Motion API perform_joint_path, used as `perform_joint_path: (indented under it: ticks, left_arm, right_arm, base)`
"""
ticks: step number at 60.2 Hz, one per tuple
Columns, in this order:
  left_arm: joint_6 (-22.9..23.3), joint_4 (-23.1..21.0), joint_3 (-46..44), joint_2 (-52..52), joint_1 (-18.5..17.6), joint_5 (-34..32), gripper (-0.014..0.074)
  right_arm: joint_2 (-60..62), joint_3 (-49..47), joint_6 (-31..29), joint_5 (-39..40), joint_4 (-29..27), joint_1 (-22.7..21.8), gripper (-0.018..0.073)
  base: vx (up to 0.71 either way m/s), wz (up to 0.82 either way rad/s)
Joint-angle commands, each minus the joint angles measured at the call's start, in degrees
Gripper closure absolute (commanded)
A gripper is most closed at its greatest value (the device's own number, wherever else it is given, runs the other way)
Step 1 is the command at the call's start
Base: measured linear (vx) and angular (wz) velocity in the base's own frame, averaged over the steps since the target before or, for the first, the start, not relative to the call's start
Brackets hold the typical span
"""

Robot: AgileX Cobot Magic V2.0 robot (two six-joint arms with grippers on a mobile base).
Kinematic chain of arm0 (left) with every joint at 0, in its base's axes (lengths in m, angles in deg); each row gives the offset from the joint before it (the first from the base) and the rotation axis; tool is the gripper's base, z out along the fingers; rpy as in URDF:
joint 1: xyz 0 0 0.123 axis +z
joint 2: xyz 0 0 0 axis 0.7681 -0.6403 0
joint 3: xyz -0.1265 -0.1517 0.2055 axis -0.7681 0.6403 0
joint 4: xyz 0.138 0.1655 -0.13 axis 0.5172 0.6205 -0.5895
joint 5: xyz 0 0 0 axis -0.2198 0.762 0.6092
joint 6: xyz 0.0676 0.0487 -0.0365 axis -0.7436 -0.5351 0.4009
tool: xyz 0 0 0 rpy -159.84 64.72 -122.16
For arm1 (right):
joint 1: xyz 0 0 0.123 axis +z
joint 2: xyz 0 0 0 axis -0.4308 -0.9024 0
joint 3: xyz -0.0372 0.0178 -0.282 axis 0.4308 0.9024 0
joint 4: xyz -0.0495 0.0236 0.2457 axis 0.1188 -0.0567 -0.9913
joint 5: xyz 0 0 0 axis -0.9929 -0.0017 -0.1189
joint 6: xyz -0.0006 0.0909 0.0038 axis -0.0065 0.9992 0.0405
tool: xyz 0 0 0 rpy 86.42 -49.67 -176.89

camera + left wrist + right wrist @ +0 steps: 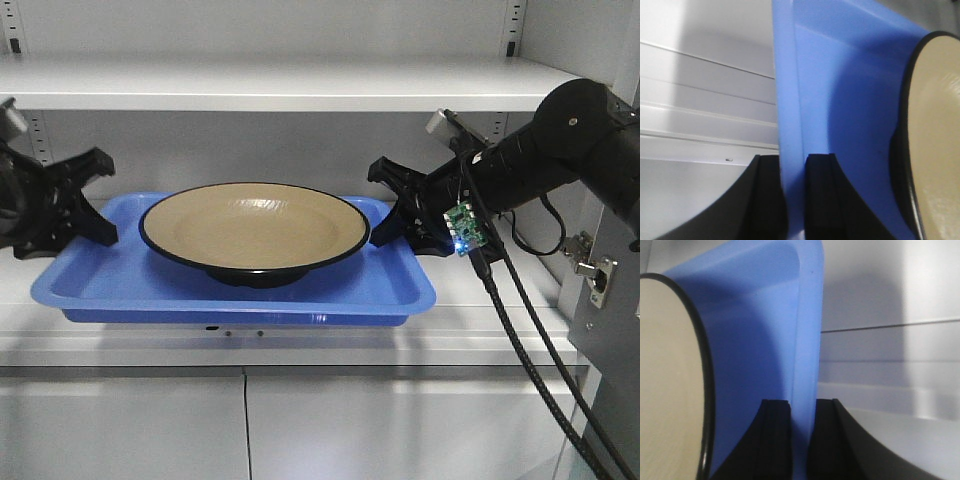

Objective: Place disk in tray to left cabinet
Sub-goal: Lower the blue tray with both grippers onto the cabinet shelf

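The disk (255, 232) sits centred in the tray (120, 285), and the tray is held up clear of a shelf (300, 345) of the left cabinet (300, 80). Each short end of the tray rim is pinched between fingers: the left gripper (794, 200) on one, the right gripper (799, 440) on the other.

Risk — uneven release. If one side opens or lifts first, the tray likely tilts and the glossy disk may slide toward the low end. The tray's front edge is held near the shelf lip.

The shelf is flat, pale grey metal. A second shelf sits above, a hinged door (605, 290) at right.
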Motion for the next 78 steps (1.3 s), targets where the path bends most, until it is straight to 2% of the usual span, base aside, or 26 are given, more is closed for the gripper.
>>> perform_joint_path:
  ticks: [1, 11, 31, 40, 57, 70, 78]
  left_arm:
    - [0.29, -6.51, -1.67, 0.9, -0.8, -4.49, 0.0596]
    - [0.23, -6.84, -1.67, -1.21, -0.8, -7.89, 0.0596]
    - [0.16, -6.43, -1.67, -5.72, -0.8, -16.82, 0.0596]
    - [0.16, -6.43, -1.67, -8.97, -0.8, -20.01, 0.0596]
    - [0.22, -6.48, -1.67, -14.73, -0.82, -31.5, 0.0596]
    - [-1.12, -6.45, -1.67, -18.27, -1.35, -36.9, 0.0596]
    - [-1.33, -6.42, -1.67, -19.76, -1.98, -41.98, 0.0596]
  right_arm:
    - [3.8, -1.9, -0.93, 6.88, -4.93, 0.67, 0.0561]
    - [2.64, -1.9, -1.17, 7.85, -4.47, 0.67, 0.0561]
    - [-2.17, -1.9, -2.4, 14.79, -4.73, 0.67, 0.0561]
    - [-4.58, -1.9, -4.66, 19.67, -5.09, 0.67, 0.0561]
    - [-10.35, -1.9, -5.21, 28.49, -5.77, 0.67, 0.0561]
    - [-13.97, -1.9, -5.77, 34.98, -6.41, 0.72, 0.0561]
    - [-15.14, -1.9, -8.17, 38.73, -6.48, 0.72, 0.0558]
  base:
    - [0.0, 0.0]
    - [0.0, 0.0]
    - [0.0, 0.0]
    - [0.0, 0.0]
    - [0.0, 0.0]
    - [0.0, 0.0]
    - [0.0, 0.0]
